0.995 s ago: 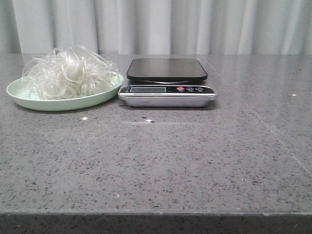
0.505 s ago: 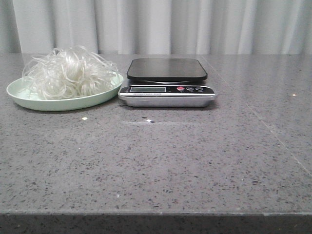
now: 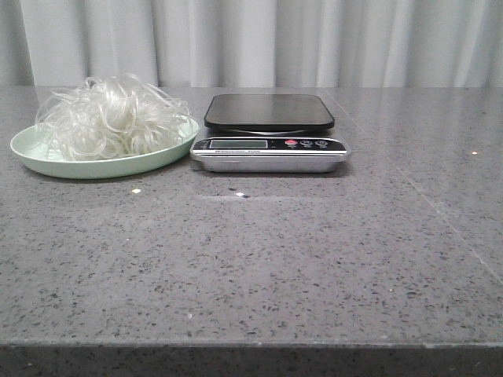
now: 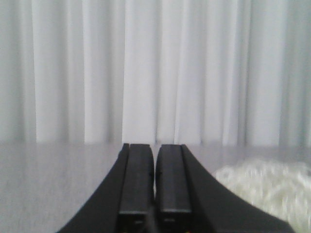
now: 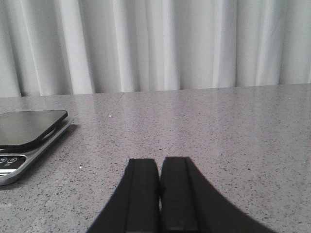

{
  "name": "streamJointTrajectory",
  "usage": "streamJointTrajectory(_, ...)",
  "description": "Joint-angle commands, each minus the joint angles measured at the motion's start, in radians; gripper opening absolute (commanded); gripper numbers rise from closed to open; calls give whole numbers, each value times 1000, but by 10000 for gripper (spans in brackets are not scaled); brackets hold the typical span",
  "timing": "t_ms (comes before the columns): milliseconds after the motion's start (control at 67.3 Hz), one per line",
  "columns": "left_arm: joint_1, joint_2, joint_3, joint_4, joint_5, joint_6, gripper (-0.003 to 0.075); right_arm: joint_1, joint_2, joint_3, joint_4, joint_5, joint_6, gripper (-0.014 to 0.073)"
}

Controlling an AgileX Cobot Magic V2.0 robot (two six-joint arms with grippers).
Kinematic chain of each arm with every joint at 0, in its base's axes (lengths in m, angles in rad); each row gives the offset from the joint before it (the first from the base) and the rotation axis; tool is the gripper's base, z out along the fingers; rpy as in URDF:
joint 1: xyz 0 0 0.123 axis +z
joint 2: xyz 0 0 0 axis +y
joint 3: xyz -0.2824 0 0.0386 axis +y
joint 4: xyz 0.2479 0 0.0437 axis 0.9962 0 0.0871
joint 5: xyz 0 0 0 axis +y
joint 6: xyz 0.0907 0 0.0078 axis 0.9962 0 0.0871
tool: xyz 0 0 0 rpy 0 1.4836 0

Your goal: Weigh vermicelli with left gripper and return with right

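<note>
The vermicelli (image 3: 110,118), a fluffy mound of translucent white looped strands, sits on a pale green plate (image 3: 47,161) at the far left of the table. A blurred part of the vermicelli shows in the left wrist view (image 4: 272,187). The scale (image 3: 269,132), with a bare black platform and a silver base, stands just right of the plate; it also shows in the right wrist view (image 5: 29,128). My left gripper (image 4: 155,148) is shut and empty, apart from the vermicelli. My right gripper (image 5: 159,162) is shut and empty above the table, apart from the scale. Neither gripper shows in the front view.
The grey speckled stone table (image 3: 251,259) runs to a front edge near the bottom of the front view. White curtains (image 3: 251,39) hang behind it. A few small white specks (image 3: 136,191) lie on the table in front of the plate and scale.
</note>
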Motion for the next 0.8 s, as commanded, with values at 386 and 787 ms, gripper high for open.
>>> streamJointTrajectory(386,-8,235,-504,-49,354,-9,127,-5,-15,-8,-13,-73,-10,168)
streamJointTrajectory(787,-87,343,-547,-120,361,0,137,-5,-15,-8,-13,-73,-10,168)
